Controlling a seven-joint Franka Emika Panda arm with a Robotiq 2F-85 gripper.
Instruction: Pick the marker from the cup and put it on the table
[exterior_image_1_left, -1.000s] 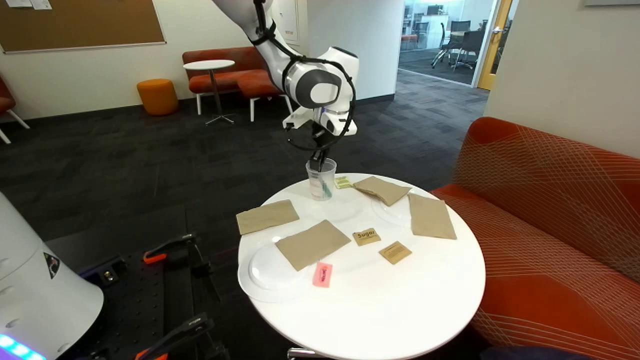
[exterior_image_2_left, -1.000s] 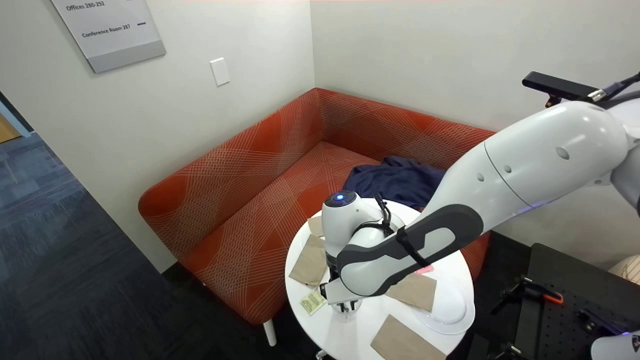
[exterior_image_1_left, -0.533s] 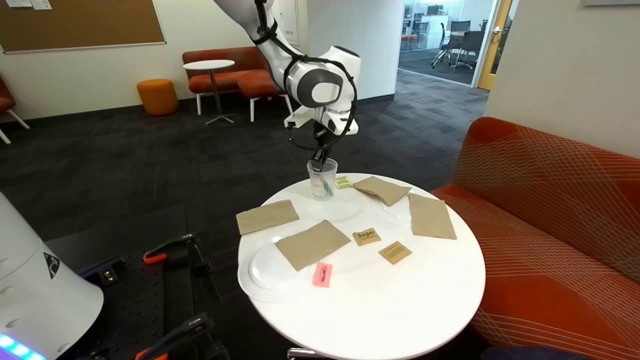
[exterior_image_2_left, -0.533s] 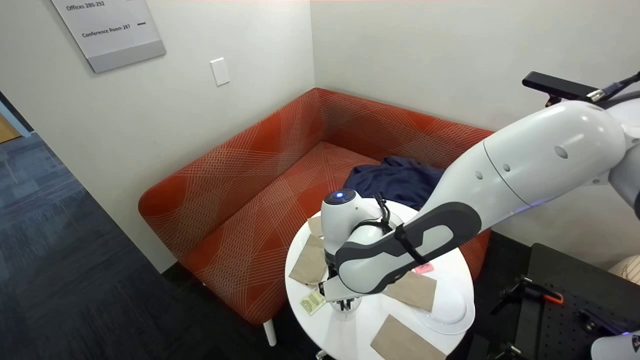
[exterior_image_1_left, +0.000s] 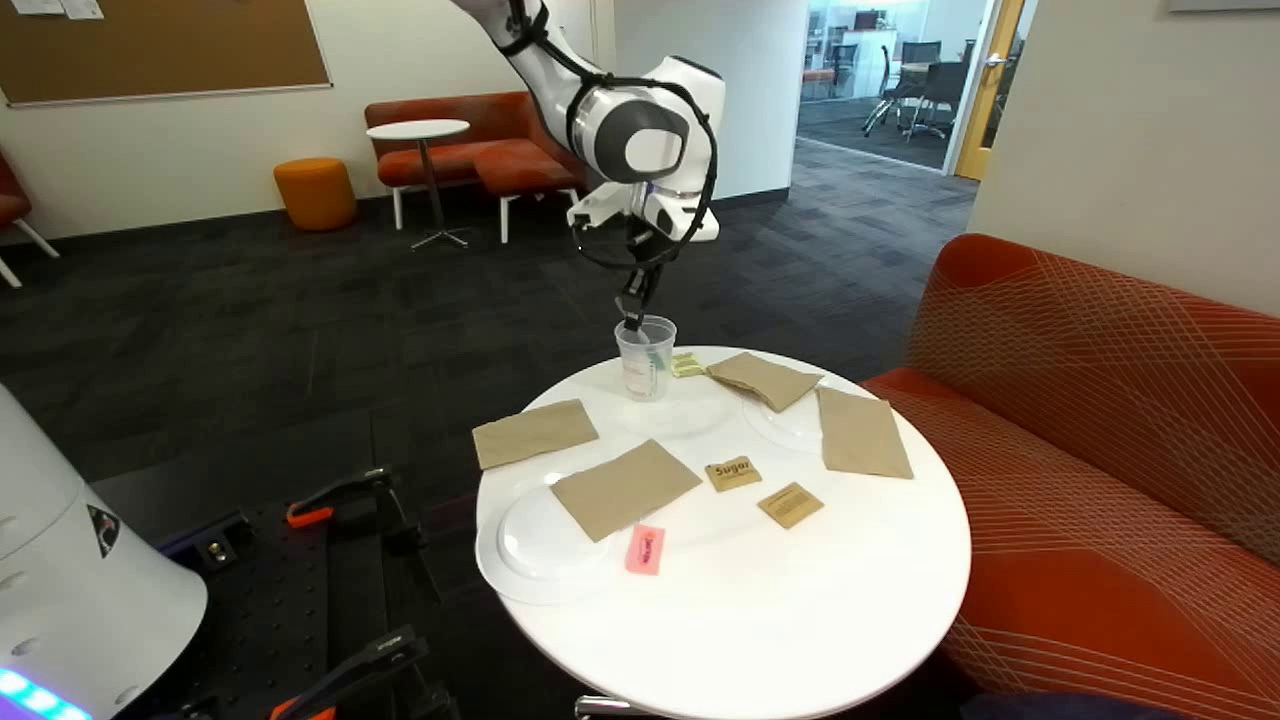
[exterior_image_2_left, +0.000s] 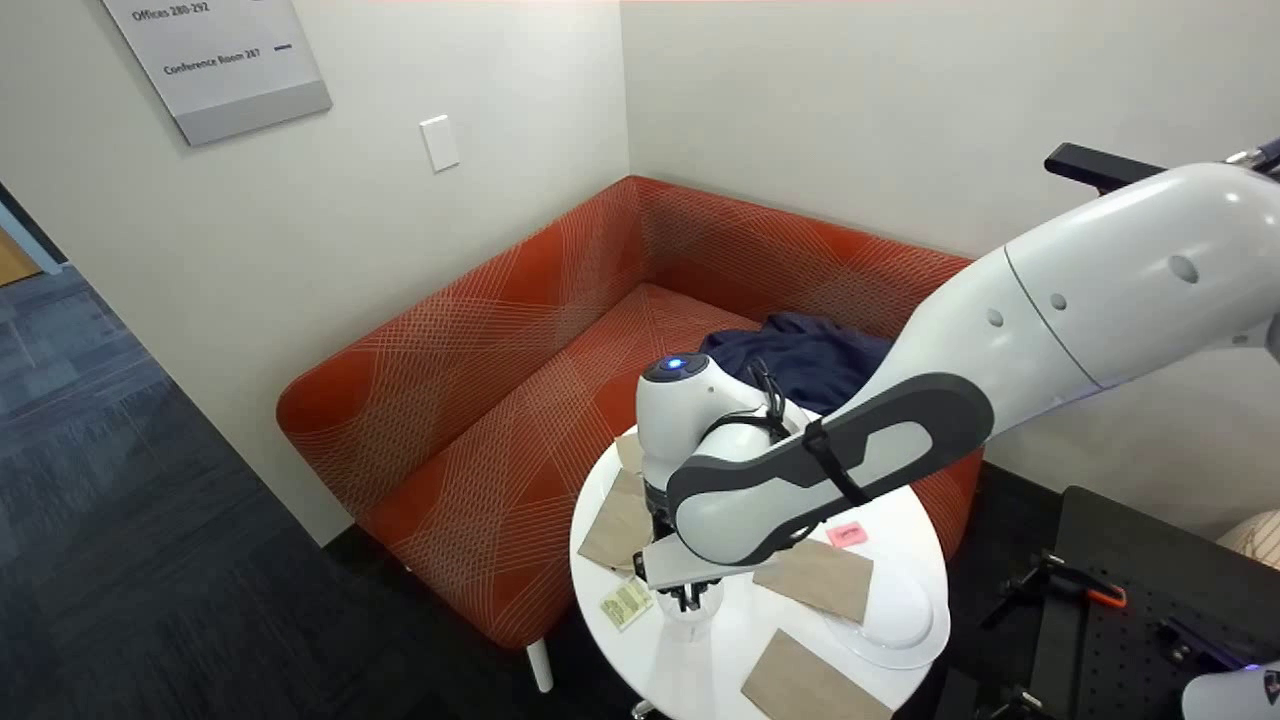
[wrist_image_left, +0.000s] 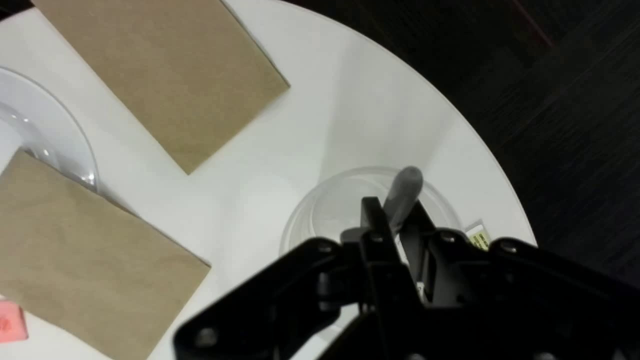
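marker (wrist_image_left: 402, 197) found slantwise between your jaws, which are closed to its thickness, its lower part within the cup (exterior_image_1_left: 640, 370), presumably gripped high so you can lift it clear before reaching the desk (exterior_image_1_left: 800, 610).

marker (wrist_image_left: 404, 192) (rounded grey end showing) is pinched by gripper (wrist_image_left: 394, 214) over clear cup (wrist_image_left: 340, 207); plate (wrist_image_left: 47, 112) is partly overlapped by brown sheet (wrist_image_left: 90, 265).

Behind the end effector (exterior_image_1_left: 633, 321), in an exterior view, dark carpet (exterior_image_1_left: 200, 310) runs to a pale wall (exterior_image_1_left: 200, 150) with a corkboard (exterior_image_1_left: 160, 50); an orange stool (exterior_image_1_left: 316, 195) stands left of the end effector, a patterned red sofa (exterior_image_1_left: 1090, 480) right of it.
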